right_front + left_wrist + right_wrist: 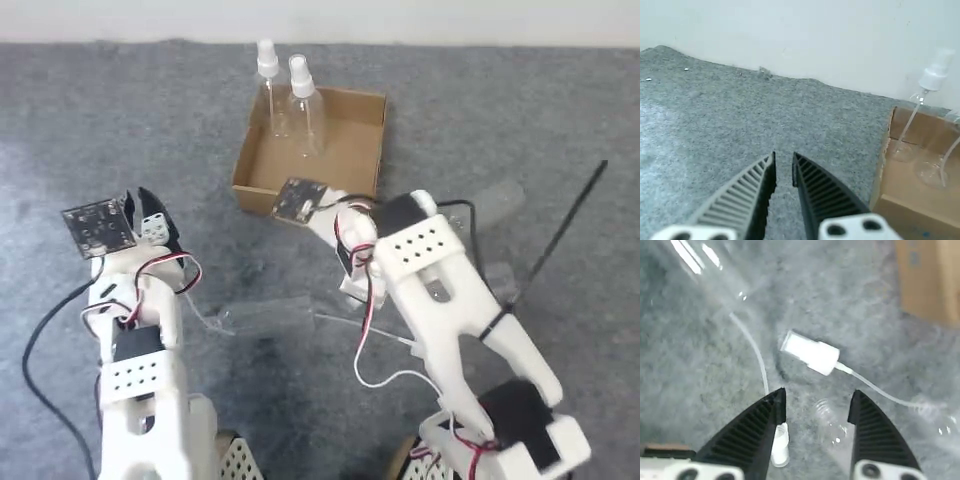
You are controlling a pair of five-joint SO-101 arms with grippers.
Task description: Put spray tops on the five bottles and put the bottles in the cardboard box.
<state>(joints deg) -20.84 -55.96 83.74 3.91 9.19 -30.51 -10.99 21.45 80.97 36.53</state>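
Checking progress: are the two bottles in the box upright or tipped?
Upright. Both bottles stand at the box's far side, spray tops uppermost.

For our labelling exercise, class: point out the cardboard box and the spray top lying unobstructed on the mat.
cardboard box [345,155], high view, bare floor.
spray top [812,354], right wrist view, white head.

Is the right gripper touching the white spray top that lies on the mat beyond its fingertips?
Apart. In the right wrist view the right gripper is open, and bare grey mat shows between each fingertip and the spray top.
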